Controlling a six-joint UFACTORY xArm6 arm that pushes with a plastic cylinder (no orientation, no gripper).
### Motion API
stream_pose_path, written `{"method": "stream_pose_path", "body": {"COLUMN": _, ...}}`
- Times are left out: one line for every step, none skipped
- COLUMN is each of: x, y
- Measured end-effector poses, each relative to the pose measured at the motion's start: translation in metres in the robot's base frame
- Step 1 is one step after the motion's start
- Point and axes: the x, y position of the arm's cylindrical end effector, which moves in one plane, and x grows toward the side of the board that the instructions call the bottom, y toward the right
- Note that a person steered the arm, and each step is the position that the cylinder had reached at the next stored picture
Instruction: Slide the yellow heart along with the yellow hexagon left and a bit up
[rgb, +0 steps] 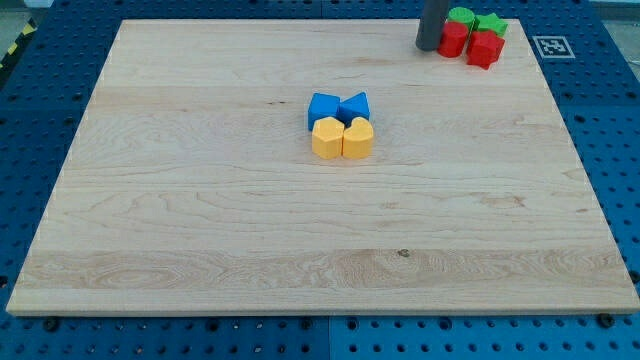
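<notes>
Two blue blocks (338, 107) touch your yellow hexagon (326, 138) and yellow heart (358, 138) at 12 o'clock; my tip (428, 46), jawless, sits by four red-green blocks (472, 34).

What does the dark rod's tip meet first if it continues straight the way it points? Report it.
The light wooden board: my tip points down at it, apparently touching already.

Wooden board (200, 220) under yellow, blue, red, green blocks

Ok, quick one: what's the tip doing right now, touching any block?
My tip: no gripper, holds nothing; it sits at the view's top right beside the red blocks, far from the yellow heart and yellow hexagon.
</notes>
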Motion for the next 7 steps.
{"method": "stream_pose_path", "body": {"x": 0.004, "y": -0.003}}
{"method": "stream_pose_path", "body": {"x": 0.016, "y": -0.021}}
{"method": "stream_pose_path", "body": {"x": 0.016, "y": -0.021}}
{"method": "stream_pose_path", "body": {"x": 0.028, "y": -0.021}}
{"method": "stream_pose_path", "body": {"x": 0.055, "y": -0.021}}
{"method": "stream_pose_path", "body": {"x": 0.057, "y": -0.021}}
{"method": "stream_pose_path", "body": {"x": 0.092, "y": -0.028}}
